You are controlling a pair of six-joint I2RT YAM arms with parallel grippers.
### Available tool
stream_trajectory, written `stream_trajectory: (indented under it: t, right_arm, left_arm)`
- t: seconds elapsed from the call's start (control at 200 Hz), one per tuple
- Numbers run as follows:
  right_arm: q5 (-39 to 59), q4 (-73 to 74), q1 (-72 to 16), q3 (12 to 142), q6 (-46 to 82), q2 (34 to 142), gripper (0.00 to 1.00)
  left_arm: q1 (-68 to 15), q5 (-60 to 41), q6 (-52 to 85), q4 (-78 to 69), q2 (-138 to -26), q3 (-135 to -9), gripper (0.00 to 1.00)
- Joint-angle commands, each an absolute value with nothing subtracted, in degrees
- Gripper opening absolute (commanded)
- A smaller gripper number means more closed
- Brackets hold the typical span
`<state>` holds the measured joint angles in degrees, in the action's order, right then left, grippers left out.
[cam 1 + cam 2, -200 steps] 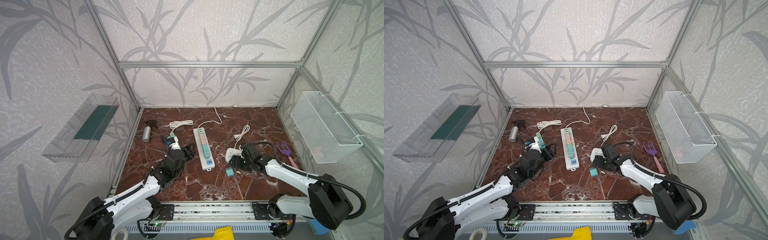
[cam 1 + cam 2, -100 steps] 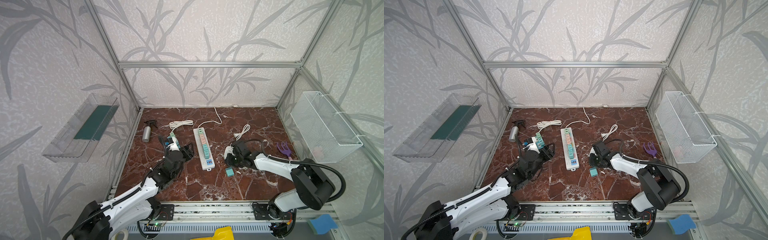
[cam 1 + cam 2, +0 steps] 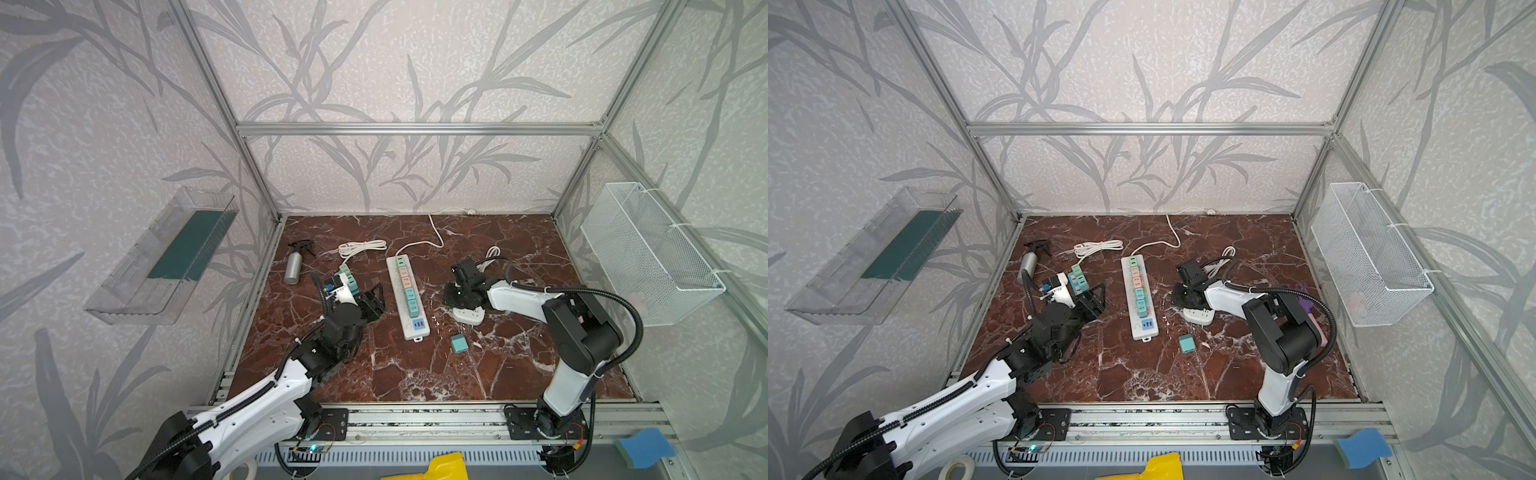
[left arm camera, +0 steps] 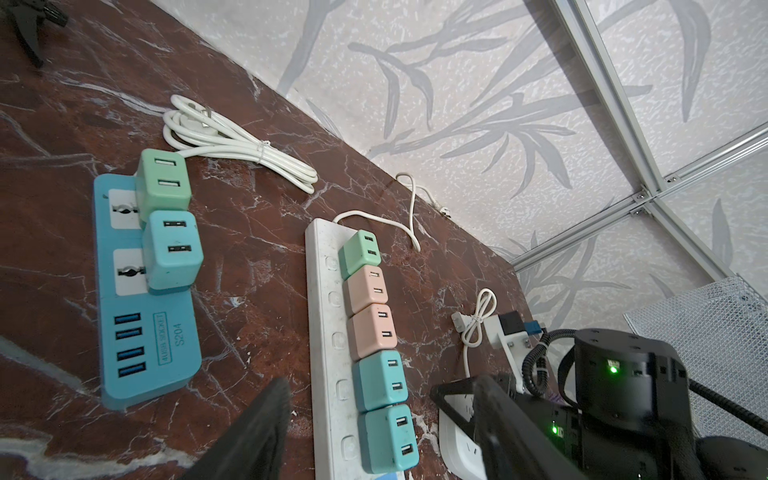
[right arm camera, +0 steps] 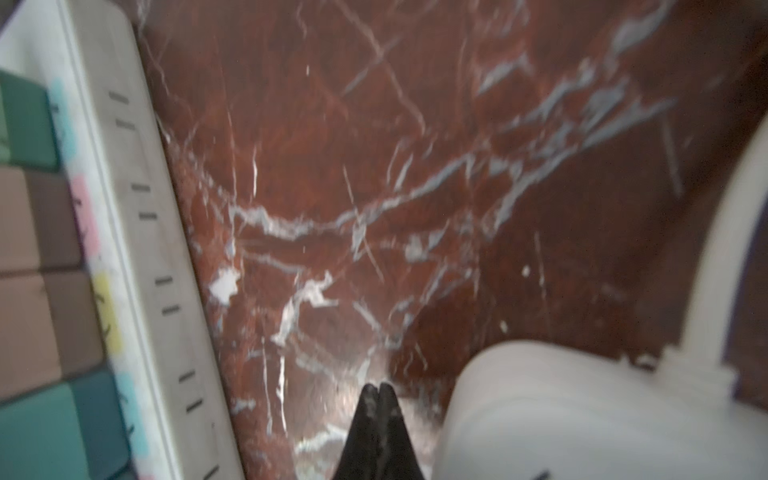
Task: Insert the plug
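Plug (image 3: 459, 344): a small teal cube of matte plastic with rounded edges. You had it lying loose on the tabletop (image 3: 519, 374), toward the front edge, just off the front end of the white power strip (image 3: 407, 297) and apart from both grippers. Its prongs could not be made out.

Tabletop: polished red-brown marble pattern with white veins.

White power strip: a long, flat, scuffed plastic bar, mid-tabletop, running front to back. It carried five cube adapters (image 4: 372, 336) in a row: one green, two pink, two teal.

Blue power strip (image 4: 141, 291): a glossy rounded slab marked S204, with two cube adapters seated. In both top views your left wrist covered most of it.

White socket block (image 3: 468, 315): smooth and rounded, partly hidden under your right arm.

Left gripper (image 3: 372, 302): black fingers spread apart, grasping nothing, between the two strips.

Right gripper (image 5: 378, 399): black fingertips clenched together on nothing, over bare marble between the white power strip and the socket block. The right wrist view was blurred.

Spray bottle (image 3: 293, 268): a brushed metal cylinder with a black trigger head, lying near the left edge.
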<state>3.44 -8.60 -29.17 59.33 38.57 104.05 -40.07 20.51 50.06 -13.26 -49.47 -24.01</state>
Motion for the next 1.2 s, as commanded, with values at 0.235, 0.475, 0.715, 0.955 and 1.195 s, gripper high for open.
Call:
stream_trajectory:
  t: [0.235, 0.475, 0.715, 0.955, 1.195]
  right_arm:
    - [4.9, -17.9, -20.6, 72.6, 24.2, 103.5, 0.27]
    - [12.4, -25.7, -12.9, 88.5, 21.1, 117.7, 0.07]
    - [11.5, -33.5, -10.6, 98.9, 24.8, 127.2, 0.00]
    - [10.5, -28.2, -5.1, 83.3, 27.7, 119.5, 0.00]
    - [10.9, -22.5, 1.7, 67.1, 28.6, 108.5, 0.00]
  left_arm:
    - [-39.8, 22.5, 48.1, -11.7, -49.6, -25.0, 0.71]
    - [-39.8, 22.1, 47.7, -10.4, -49.0, -26.3, 0.70]
    - [-39.8, 21.1, 47.6, -8.8, -48.4, -27.2, 0.70]
    - [-39.7, 20.5, 47.5, -9.5, -47.7, -26.8, 0.70]
    - [-39.7, 17.2, 48.5, -9.8, -49.7, -27.3, 0.70]
